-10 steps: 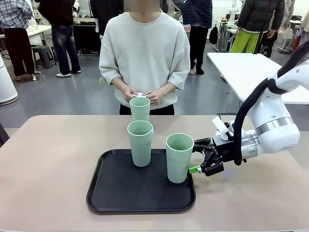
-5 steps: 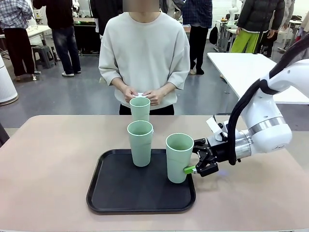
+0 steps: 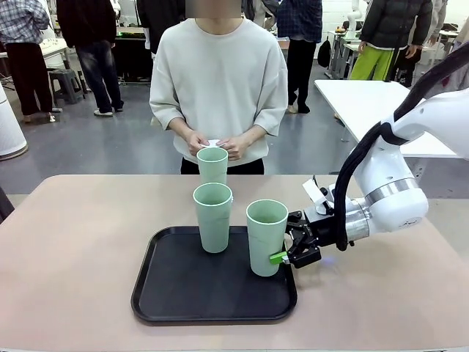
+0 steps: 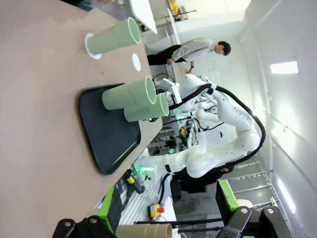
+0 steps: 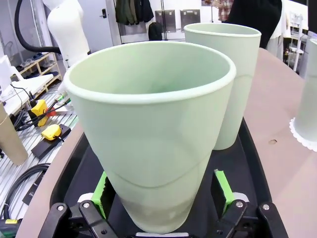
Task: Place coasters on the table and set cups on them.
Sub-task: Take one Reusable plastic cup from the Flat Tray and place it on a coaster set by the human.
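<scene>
Beige table [image 3: 73,242] ahead. Your right gripper [image 5: 161,193] straddles the nearest cup [image 5: 153,124] on the black tray [image 5: 84,166], jaws spread, not clamped. A second cup [image 5: 233,74] stands just beyond it.

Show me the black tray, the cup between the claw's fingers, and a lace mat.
black tray [image 3: 183,293], front view, on its bare floor.
nearest cup [image 3: 265,246], front view, middle of its side wall.
coaster [image 5: 302,137], right wrist view, on its scalloped edge.

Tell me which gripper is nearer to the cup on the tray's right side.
Right. The right gripper has its fingers on both sides of that cup; the left gripper hangs far away.
</scene>
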{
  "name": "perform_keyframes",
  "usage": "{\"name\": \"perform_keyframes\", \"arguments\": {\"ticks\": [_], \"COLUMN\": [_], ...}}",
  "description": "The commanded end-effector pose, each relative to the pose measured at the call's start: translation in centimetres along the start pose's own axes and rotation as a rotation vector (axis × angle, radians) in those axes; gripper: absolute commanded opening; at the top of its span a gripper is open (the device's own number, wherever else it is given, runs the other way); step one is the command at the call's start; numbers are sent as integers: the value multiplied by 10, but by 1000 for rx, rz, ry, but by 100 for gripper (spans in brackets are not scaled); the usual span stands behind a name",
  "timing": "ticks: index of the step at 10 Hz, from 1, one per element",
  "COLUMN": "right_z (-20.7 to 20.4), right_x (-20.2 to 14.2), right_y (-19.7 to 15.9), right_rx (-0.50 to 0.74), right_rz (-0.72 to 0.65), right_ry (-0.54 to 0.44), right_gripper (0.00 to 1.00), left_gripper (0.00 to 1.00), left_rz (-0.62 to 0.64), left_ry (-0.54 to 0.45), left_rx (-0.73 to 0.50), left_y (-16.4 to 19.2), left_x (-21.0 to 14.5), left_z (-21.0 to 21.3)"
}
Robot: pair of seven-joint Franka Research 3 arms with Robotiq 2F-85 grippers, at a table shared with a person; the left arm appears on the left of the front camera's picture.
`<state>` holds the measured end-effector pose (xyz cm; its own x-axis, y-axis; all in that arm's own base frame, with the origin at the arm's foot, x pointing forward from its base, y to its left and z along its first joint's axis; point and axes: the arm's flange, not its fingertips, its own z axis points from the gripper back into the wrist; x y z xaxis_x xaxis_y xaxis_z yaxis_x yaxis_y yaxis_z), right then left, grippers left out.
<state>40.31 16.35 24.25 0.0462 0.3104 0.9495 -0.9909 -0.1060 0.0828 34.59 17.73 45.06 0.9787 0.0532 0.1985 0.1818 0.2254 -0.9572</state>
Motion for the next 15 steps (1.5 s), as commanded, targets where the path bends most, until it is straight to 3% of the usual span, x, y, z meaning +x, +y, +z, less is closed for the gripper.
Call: {"name": "perform_keyframes", "arguments": {"ticks": [1, 10, 11, 12, 13, 15], "right_z": [-9, -21, -20, -20, -19, -15], "right_x": [-2, 1, 0, 0, 0, 1], "right_y": [-6, -4, -5, -4, -4, -3], "right_rx": [-13, 50, 81, 82, 81, 67], "right_rz": [0, 26, 54, 57, 63, 43], "right_ry": [-15, -52, -60, -61, -67, -59], "right_gripper": [100, 100, 49, 42, 0, 0], "left_gripper": [100, 100, 100, 100, 100, 100], "left_rz": [-8, -8, -8, -8, -8, -8], "left_ry": [-6, -6, -6, -6, -6, -6], "left_rx": [-13, -13, -13, -13, -13, -13], "left_y": [-3, -3, -3, -3, -3, -3], "left_x": [2, 2, 2, 2, 2, 2], "left_z": [1, 1, 1, 1, 1, 1]}}
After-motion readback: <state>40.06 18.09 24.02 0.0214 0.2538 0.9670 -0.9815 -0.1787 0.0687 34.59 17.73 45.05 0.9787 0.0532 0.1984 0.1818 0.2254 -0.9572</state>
